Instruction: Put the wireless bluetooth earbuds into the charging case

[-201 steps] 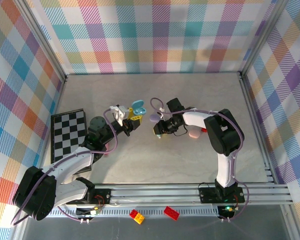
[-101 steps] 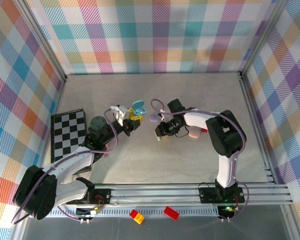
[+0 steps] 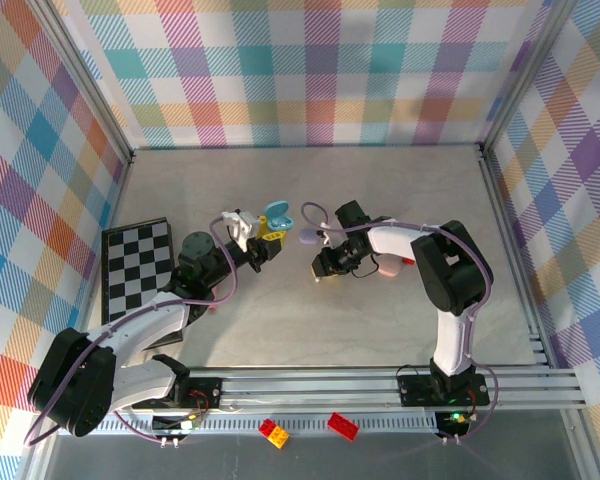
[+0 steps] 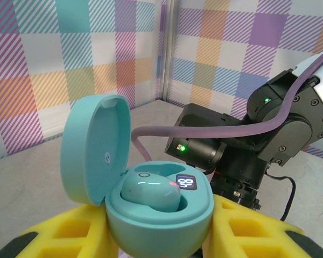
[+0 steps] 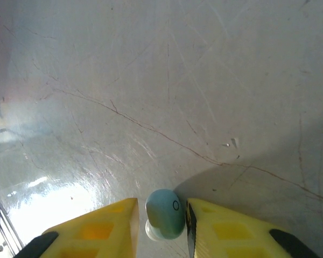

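At the far left of the table [image 3: 380,180] lies a black-and-white checkerboard mat [image 3: 138,270]. Just right of it the left gripper [image 3: 267,236] is clamped on the teal charging case [image 3: 275,213]. In the left wrist view its yellow fingers [image 4: 70,231] press the base of the case [image 4: 161,223] from both sides. The case stands upright with its lid swung open to the left. One seated teal earbud [image 4: 151,193] lies in the left well, beside a small lit display [image 4: 187,181].

Further right, a lavender case [image 3: 308,237] rests on the table between the two grippers. The right gripper [image 3: 323,268] points down at the surface just below it. In the right wrist view the loose teal earbud [image 5: 166,211] sits between the right gripper's [image 5: 162,228] yellow fingers [image 5: 234,228], which are drawn in close around it. The finger on the right of that view touches the bud. A thin gap shows on the other side, so a firm pinch cannot be told. The bud still rests on the table.

A pink case [image 3: 388,268] lies just right of the right gripper, partly under the arm.
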